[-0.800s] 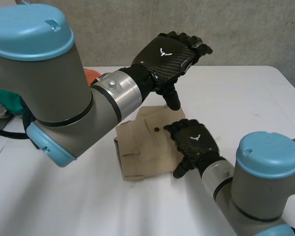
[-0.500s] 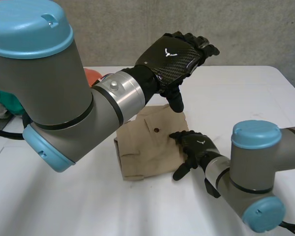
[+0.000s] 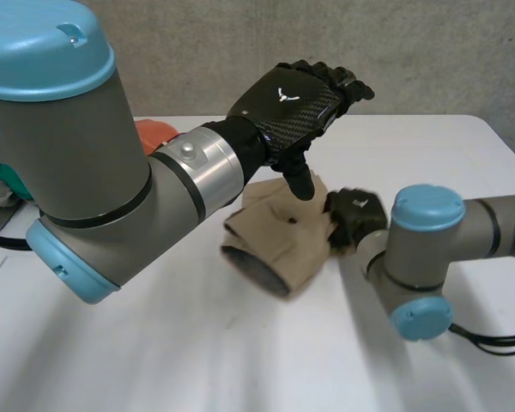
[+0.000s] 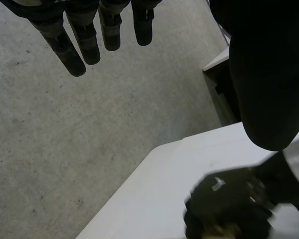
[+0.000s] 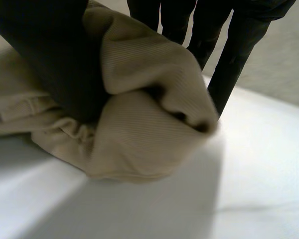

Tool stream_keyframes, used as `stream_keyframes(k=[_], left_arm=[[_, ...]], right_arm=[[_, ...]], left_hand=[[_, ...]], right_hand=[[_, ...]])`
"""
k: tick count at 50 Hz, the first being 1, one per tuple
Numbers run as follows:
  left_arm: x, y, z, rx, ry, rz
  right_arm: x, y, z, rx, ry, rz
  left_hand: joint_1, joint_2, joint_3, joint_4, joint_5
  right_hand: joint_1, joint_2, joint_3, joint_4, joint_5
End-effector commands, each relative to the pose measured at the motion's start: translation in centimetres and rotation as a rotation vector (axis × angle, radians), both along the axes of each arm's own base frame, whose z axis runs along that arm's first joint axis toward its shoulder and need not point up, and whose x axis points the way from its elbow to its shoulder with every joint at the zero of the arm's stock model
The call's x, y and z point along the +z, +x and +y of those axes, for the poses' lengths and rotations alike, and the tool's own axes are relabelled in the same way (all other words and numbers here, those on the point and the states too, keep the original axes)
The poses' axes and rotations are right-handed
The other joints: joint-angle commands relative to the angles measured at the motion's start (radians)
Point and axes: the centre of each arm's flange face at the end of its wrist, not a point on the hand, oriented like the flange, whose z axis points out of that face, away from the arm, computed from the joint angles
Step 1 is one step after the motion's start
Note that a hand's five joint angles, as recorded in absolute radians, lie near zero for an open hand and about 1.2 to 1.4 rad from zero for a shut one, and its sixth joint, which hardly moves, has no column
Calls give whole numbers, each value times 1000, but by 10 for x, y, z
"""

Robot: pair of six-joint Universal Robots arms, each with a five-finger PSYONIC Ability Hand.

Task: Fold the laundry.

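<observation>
Tan garment [image 3: 279, 240] (bunched) trails leftward from pinching right hand [image 3: 356, 215]

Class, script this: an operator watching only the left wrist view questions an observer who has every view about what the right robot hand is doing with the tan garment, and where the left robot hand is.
Operator: Does the right robot hand hold anything?
Observer: Yes, it pinches the tan garment, which is bunched between its thumb and fingers.
Operator: Where is my left robot hand relative to that garment?
Observer: It hangs above the garment.
Operator: Is anything else on the table?
Observer: An orange item lies beyond the left arm.
</observation>
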Motion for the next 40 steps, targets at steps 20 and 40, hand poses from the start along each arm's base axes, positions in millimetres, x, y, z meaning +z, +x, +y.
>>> stream_keyframes(k=[20, 40], left_arm=[[18, 4, 10, -11, -18, 41], [18, 5, 14, -16, -13, 39]], right_arm=[[11, -206, -226, -636, -243, 88], [3, -240, -227, -629, -198, 215]], left_hand=[[2, -6, -33, -26, -50], [2, -6, -33, -26, -50]], right_hand=[[352, 254, 250, 205, 390], [-870, -967, -972, -1016, -832]])
